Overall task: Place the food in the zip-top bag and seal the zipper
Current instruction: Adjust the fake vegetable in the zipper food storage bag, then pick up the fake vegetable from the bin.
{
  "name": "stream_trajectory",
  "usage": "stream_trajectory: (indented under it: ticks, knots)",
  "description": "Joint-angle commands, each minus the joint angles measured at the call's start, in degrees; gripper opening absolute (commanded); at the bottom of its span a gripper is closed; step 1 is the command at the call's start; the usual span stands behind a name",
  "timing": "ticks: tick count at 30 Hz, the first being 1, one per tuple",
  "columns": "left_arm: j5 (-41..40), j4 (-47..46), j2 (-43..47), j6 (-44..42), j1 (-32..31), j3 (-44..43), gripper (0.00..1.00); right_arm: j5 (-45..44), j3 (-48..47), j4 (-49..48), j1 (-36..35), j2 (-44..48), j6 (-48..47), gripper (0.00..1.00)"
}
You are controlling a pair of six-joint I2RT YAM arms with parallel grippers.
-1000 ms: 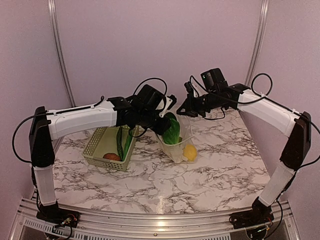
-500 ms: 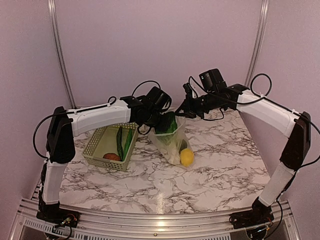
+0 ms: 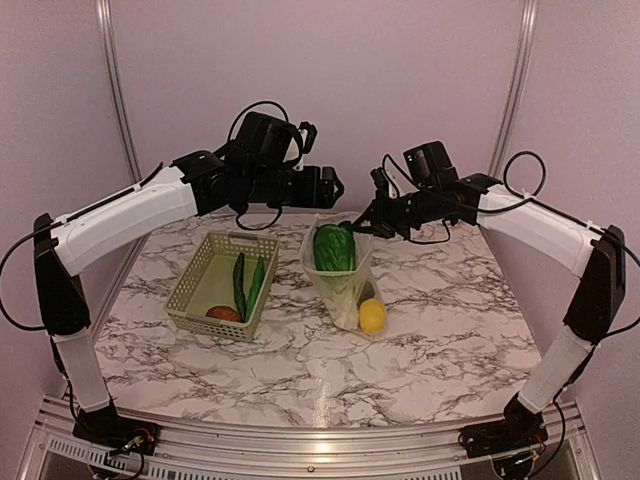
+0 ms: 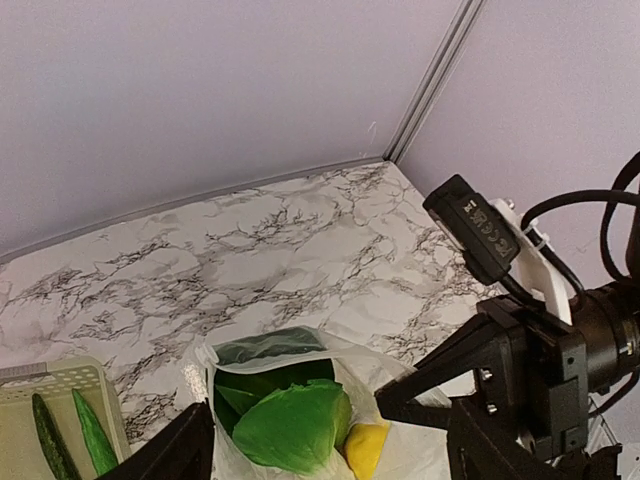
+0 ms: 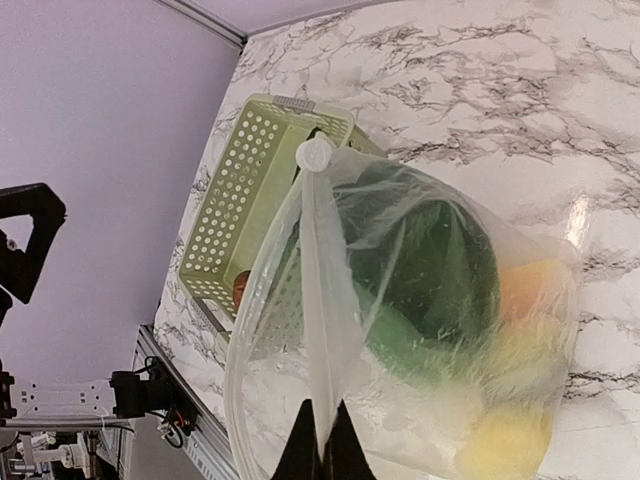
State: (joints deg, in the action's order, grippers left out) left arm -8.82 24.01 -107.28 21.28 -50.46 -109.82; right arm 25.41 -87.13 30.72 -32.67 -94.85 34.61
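- Top external view showed the zip-top bag [image 3: 348, 303] standing open-mouthed at the middle of the desk [image 3: 440, 330]. It held a leafy bok choy [image 3: 335, 248], with a yellow lemon [image 3: 372, 316] in its lower right corner.
- Left of the bag sat a pale green basket [image 3: 196, 277] with two long green pieces [image 3: 248, 286] and a reddish-brown round one [image 3: 223, 313] inside.
- The right end effector [image 3: 372, 222], pressed together, pinched the bag's upper right mouth edge. In the right wrist view its fingers met on the whitish zipper [image 5: 318, 300] at bottom centre.
- The left end effector [image 3: 332, 186] hovered above the bag's upper left, spread and holding nothing.
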Motion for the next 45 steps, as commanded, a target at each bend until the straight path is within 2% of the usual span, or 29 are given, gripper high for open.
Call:
stream_trajectory:
  ticks: [1, 6, 7, 9, 10, 12, 17, 20, 24, 28, 31, 33, 38, 41, 43, 45]
  knots:
    - [2.7, -3.7, 5.5, 2.7, 0.0, 5.6, 0.82, 0.5, -0.8, -2.3, 1.0, 1.0, 0.0, 0.00]
    - [-4.0, -2.4, 11.9, 2.5, 1.1, 12.8, 0.83, -0.1, -2.5, -0.9, 1.2, 0.0, -1.6, 0.00]
    - [-6.4, -1.5, 13.3, 3.2, 1.6, 14.2, 0.85, -0.2, -2.9, -0.6, 1.3, -0.2, -1.9, 0.00]
    - [-13.1, 0.2, 16.2, 8.0, 3.2, 18.0, 0.98, -0.2, -3.5, -0.2, 1.4, -0.6, -2.1, 0.00]
    - [-15.7, 0.7, 18.0, 10.6, 4.5, 20.4, 0.99, 0.0, -3.7, -0.1, 1.5, -0.8, -2.2, 0.00]
    - [-14.0, -1.8, 21.5, 11.4, 8.2, 26.3, 0.99, 0.2, -4.6, 0.2, 1.6, -1.3, -2.5, 0.00]
    - [-0.9, -9.9, 26.8, 10.5, 15.5, 36.8, 0.99, 0.2, -5.7, 0.4, 2.0, -2.3, -2.9, 0.00]
    - [5.0, -7.5, 26.1, 9.8, 15.7, 35.8, 0.99, 0.6, -5.8, 0.4, 2.2, -2.8, -2.8, 0.00]
    - [4.3, 1.5, 23.9, 8.7, 15.6, 31.6, 0.99, 0.8, -5.9, 0.3, 2.2, -3.1, -2.7, 0.00]
    - [3.6, -2.6, 28.4, 4.3, 15.6, 36.2, 0.99, 0.9, -5.9, 0.1, 2.3, -3.4, -2.7, 0.00]
    - [4.6, -2.9, 29.2, 1.8, 15.6, 35.9, 0.99, 1.0, -5.9, 0.0, 2.3, -3.6, -2.7, 0.00]
    - [3.3, -0.7, 28.5, 1.3, 15.5, 34.7, 0.99, 0.9, -5.9, 0.0, 2.2, -3.7, -2.7, 0.00]
    - [-8.6, 1.0, 28.5, 5.6, 15.6, 37.2, 0.99, 1.2, -5.9, -0.2, 2.3, -3.9, -2.6, 0.00]
    - [-9.1, 1.1, 26.7, 2.8, 15.7, 39.3, 0.99, 1.1, -5.6, -0.1, 2.3, -3.7, -2.5, 0.00]
    - [-6.1, 0.8, 25.5, 1.7, 15.7, 40.2, 0.99, 1.4, -5.2, -0.4, 2.3, -3.5, -2.5, 0.00]
    - [-5.8, 3.7, 22.6, 4.0, 15.7, 38.9, 0.93, 1.5, -5.1, 0.2, 2.3, -3.3, -3.4, 0.00]
